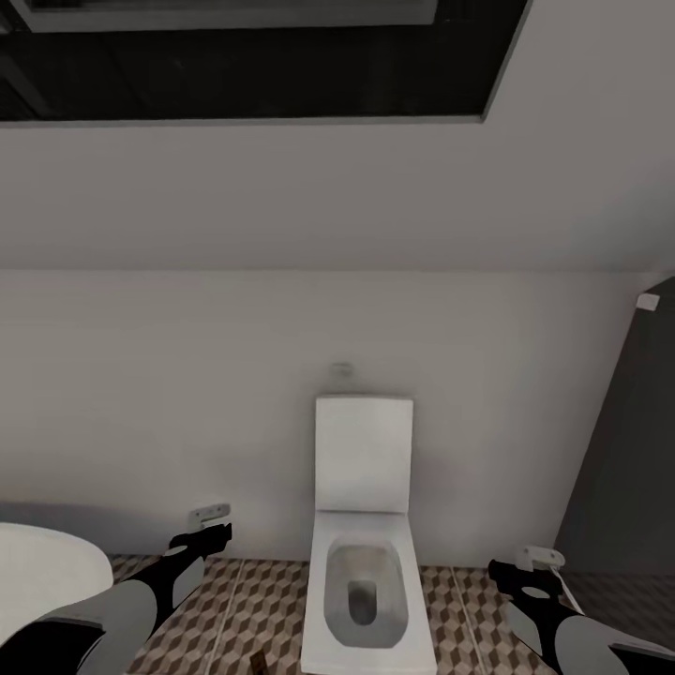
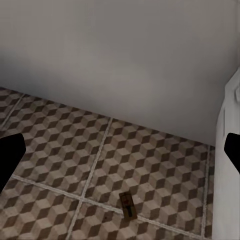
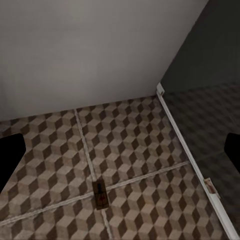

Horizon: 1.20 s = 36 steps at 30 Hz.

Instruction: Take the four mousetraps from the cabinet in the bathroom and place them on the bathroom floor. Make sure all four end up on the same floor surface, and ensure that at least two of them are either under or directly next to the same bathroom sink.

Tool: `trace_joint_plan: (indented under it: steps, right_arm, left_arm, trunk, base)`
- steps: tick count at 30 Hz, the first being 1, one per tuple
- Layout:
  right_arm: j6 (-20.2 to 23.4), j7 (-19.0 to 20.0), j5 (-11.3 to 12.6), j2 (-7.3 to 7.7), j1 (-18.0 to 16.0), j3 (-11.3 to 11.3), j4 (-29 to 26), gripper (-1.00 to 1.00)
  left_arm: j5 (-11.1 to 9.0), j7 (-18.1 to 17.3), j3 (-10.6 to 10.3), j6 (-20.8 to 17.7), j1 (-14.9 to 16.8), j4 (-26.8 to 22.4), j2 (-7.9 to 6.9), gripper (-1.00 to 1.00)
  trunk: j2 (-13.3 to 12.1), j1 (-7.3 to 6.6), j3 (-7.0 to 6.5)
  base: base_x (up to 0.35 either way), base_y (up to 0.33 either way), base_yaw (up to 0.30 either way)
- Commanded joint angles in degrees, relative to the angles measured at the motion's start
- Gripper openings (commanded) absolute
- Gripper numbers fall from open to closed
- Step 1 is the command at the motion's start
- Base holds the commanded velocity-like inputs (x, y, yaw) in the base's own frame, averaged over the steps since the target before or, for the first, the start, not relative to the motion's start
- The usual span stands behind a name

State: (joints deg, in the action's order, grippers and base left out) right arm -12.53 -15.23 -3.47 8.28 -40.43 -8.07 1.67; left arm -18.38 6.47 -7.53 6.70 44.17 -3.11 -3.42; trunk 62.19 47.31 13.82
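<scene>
A small tan mousetrap point(image 2: 128, 204) lies flat on the cube-patterned bathroom floor point(image 2: 60, 150), on a grout line near the toilet's side. The right wrist view shows a mousetrap point(image 3: 101, 194) lying on a grout line of the floor point(image 3: 135, 135). A small brown piece point(image 1: 258, 664) sits on the tiles at the head view's lower edge. My left gripper point(image 1: 211, 530) and right gripper point(image 1: 530, 562) hang low on either side of the toilet, both open and empty. In each wrist view the dark fingertips point(image 2: 10, 160) point(image 3: 10, 160) stand far apart. The cabinet and sink are out of view.
A white toilet point(image 1: 364, 562) with its lid up stands against the pale wall straight ahead. A white bathtub rim point(image 1: 47, 572) curves in at the lower left. At the right, a white threshold strip point(image 3: 182, 142) separates the tiles from a dark floor point(image 3: 215, 115).
</scene>
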Motion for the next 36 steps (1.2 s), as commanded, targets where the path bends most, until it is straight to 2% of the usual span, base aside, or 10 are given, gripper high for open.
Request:
trace_joint_plan:
  steps: [1,11,17,29,36]
  right_arm:
    - [-0.3,-0.1,-0.4,0.02,-0.1,-0.5,0.2,1.00]
    - [-0.3,0.0,-0.4,0.06,-0.1,-0.5,0.2,1.00]
    - [-0.3,0.1,-0.3,0.01,-0.1,-0.5,0.2,1.00]
    - [-0.2,0.2,-0.3,0.13,-0.1,-0.5,0.2,1.00]
    - [-0.2,0.2,-0.3,0.07,0.1,-0.5,0.2,1.00]
  left_arm:
    - [-0.4,0.2,-0.5,0.2,0.0,0.0,0.00,1.00]
    - [-0.5,0.2,-0.5,0.0,0.0,0.2,0.01,1.00]
    - [-0.5,0.1,-0.5,0.0,0.0,0.5,0.16,1.00]
    - [-0.5,0.1,-0.6,-0.5,0.0,1.5,1.62,1.00]
    - [-0.6,0.1,-0.5,-0.8,-0.1,2.6,1.88,1.00]
  trunk:
    - [-0.4,-0.22,-0.11]
    - [-4.4,-2.42,-1.90]
    - [-4.4,-2.42,-1.90]
    - [-4.4,-2.42,-1.90]
    - [-4.4,-2.42,-1.90]
  base:
    - [0.000,0.000,0.000]
    - [0.000,0.000,0.000]
    - [0.000,0.000,0.000]
    - [0.000,0.000,0.000]
    - [-0.060,0.000,0.000]
